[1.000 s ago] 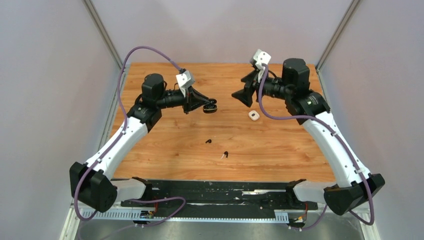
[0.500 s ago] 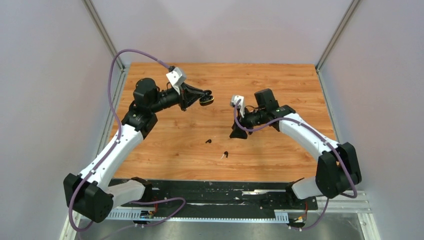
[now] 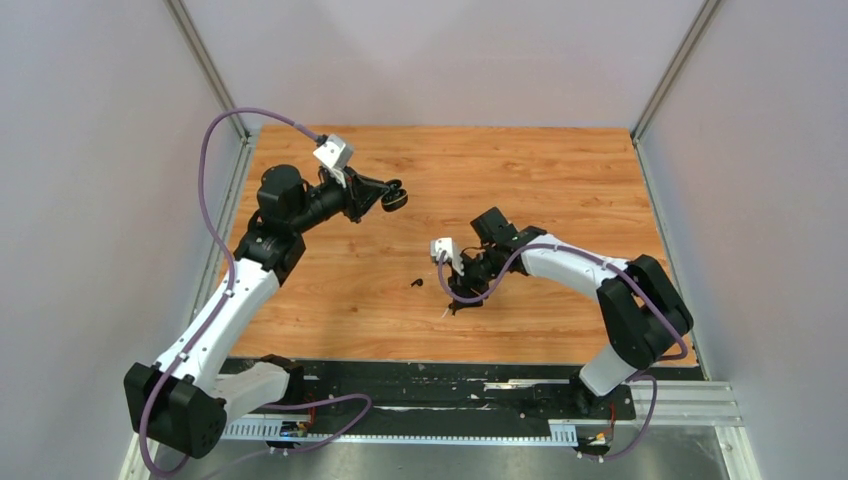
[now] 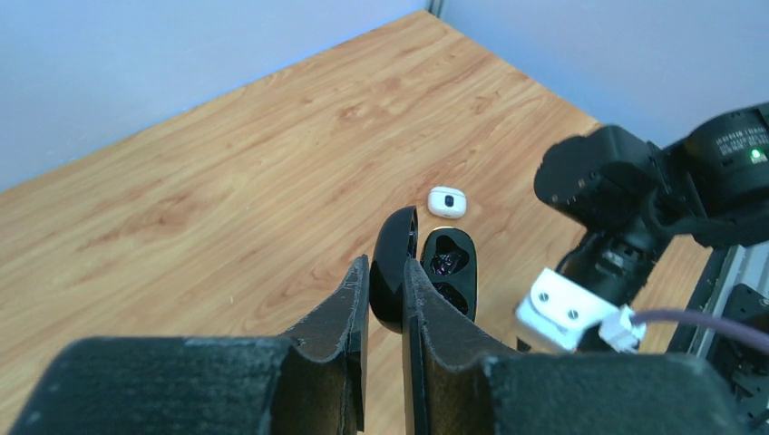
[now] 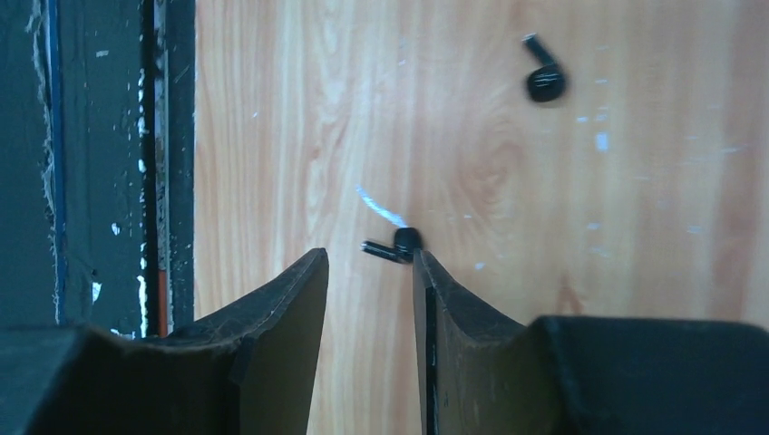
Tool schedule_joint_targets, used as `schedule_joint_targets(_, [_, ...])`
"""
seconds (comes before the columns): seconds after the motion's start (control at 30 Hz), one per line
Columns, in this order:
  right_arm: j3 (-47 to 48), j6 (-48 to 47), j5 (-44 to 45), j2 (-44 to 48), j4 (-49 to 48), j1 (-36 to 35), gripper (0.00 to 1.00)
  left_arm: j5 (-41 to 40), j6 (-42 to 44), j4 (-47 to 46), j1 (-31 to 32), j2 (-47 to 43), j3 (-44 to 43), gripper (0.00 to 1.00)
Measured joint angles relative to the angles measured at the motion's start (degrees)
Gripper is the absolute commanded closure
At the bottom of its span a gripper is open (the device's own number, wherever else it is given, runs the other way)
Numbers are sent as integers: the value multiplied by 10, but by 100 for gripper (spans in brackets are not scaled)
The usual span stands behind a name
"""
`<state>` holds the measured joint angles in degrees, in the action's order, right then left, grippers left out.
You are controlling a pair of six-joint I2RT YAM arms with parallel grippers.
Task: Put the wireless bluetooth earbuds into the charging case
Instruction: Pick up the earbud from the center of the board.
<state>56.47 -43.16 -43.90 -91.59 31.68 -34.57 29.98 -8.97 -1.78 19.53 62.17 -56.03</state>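
My left gripper (image 4: 385, 267) is shut on the raised lid of a black charging case (image 4: 448, 265), which hangs open above the table's back left (image 3: 393, 197); its two sockets show. My right gripper (image 5: 370, 258) points down at the front middle of the table (image 3: 462, 298), jaws open with bare wood between them. One black earbud (image 5: 399, 243) lies just beyond the tips, close to the right fingertip. A second black earbud (image 5: 544, 82) lies farther off, also seen in the top view (image 3: 417, 283). No white earbuds show.
A small shut white case (image 4: 446, 201) lies on the wood beyond the black case. A thin white mark (image 5: 381, 208) sits beside the nearer earbud. The black rail (image 5: 168, 136) runs along the table's near edge close to my right gripper.
My right arm swung from the back middle down to the front middle, over the black earbud, its jaws narrowing. My left arm drew the black case back and leftward.
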Motion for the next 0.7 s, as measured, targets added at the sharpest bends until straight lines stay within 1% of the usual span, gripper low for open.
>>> schedule_joint_targets(0.17, [-44,12,36,-1,-25,-36,66,-10,-10,5,-5,-11,14,100])
schedule_joint_targets(0.3, [-57,40,75,-1,-56,-39,67,-14,-13,7,-6,-21,20,100])
schedule_joint_targets(0.37, [-57,50,90,-2,-72,-39,67,-14,-14,6,-8,-24,21,100])
schedule_joint_targets(0.53, [-57,69,112,-6,-97,-40,63,-14,-15,4,-9,-26,22,100])
schedule_joint_targets(0.7, [-57,71,123,-20,-103,-49,63,-14,-15,3,-9,-26,25,100])
